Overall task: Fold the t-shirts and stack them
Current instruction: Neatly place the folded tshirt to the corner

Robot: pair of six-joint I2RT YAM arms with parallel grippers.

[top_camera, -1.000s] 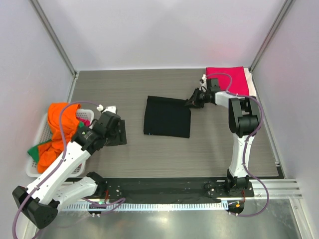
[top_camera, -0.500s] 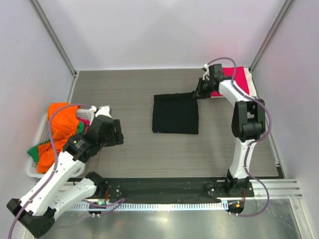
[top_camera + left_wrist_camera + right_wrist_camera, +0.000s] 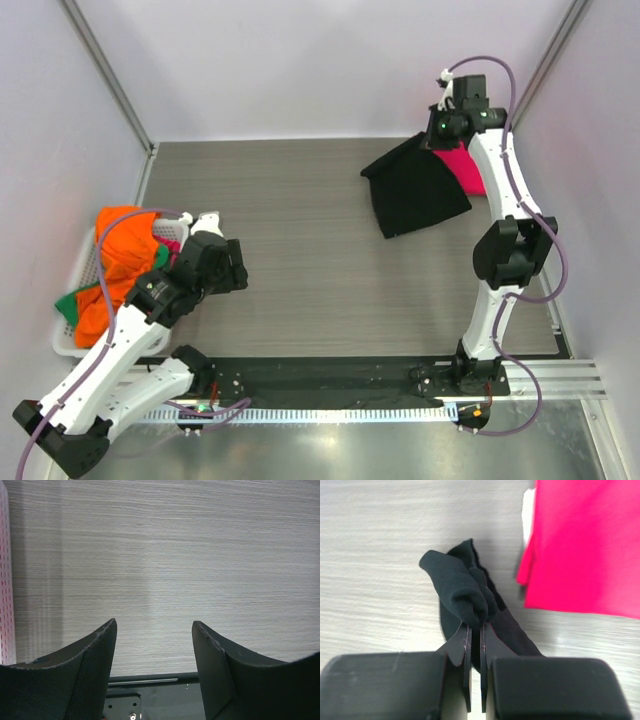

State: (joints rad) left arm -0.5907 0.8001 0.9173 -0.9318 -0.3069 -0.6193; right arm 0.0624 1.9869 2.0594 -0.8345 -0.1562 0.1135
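A folded black t-shirt [image 3: 415, 190] hangs tilted above the table at the back right, pinched at one edge by my right gripper [image 3: 446, 127]. In the right wrist view, the right gripper [image 3: 475, 625] is shut on a bunched fold of the black t-shirt [image 3: 460, 590]. The folded crimson-pink t-shirt [image 3: 466, 166] lies in the back right corner, partly hidden behind the black one; it shows clearly as the crimson-pink t-shirt [image 3: 585, 545] in the right wrist view. My left gripper [image 3: 236, 270] is open over bare table, its left gripper [image 3: 152, 625] jaws holding nothing.
A white mesh basket [image 3: 66, 345] stands at the left edge, holding an orange t-shirt [image 3: 120, 245] with green cloth [image 3: 68, 300] and a bit of pink cloth [image 3: 172, 240]. The basket's edge [image 3: 4, 580] shows at the left of the left wrist view. White walls enclose the table.
My right gripper has closed on the black t-shirt and lifted it off the table centre, carrying it back and right over the crimson-pink one. The left arm drew back slightly, then stayed still.
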